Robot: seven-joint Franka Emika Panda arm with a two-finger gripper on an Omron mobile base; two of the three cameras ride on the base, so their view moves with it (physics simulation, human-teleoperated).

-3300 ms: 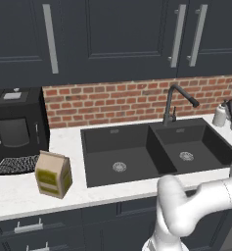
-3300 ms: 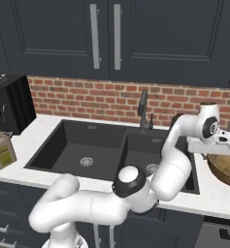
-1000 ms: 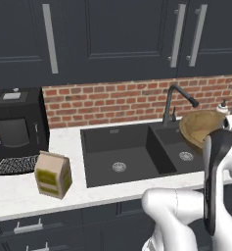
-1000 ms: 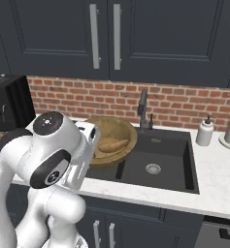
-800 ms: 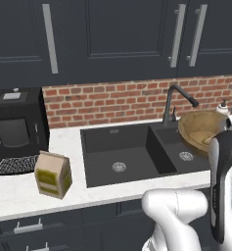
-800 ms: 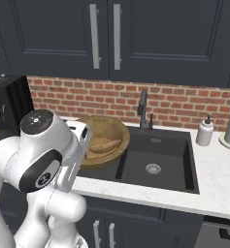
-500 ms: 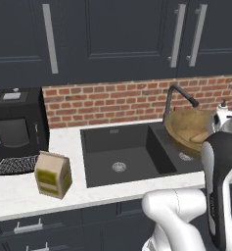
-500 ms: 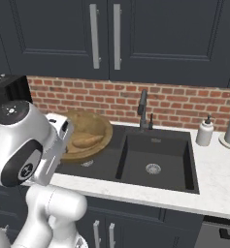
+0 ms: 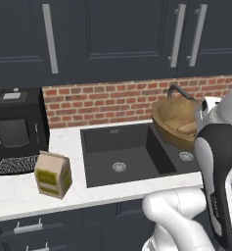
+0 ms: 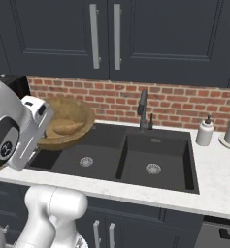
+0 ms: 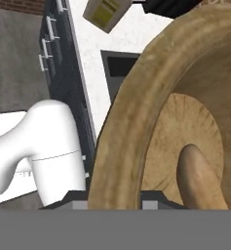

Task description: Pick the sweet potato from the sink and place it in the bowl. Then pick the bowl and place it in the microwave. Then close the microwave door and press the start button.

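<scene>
- One wooden bowl [image 10: 63,123] w/ sweet potato [image 10: 66,128] inside, you've got it up over sink [image 10: 136,155], left basin.
- Gripper [image 11: 114,204] pinching bowl rim.
- Paper bag [image 9: 53,174] near worktop front edge.

The bowl [image 11: 136,122] rim fills the jaws, with the sweet potato [image 11: 200,180] just inside. Beneath lies the open sink [image 10: 136,160]; the faucet [image 10: 143,109] rises beside, and a paper bag [image 9: 53,174] stands well apart.
</scene>
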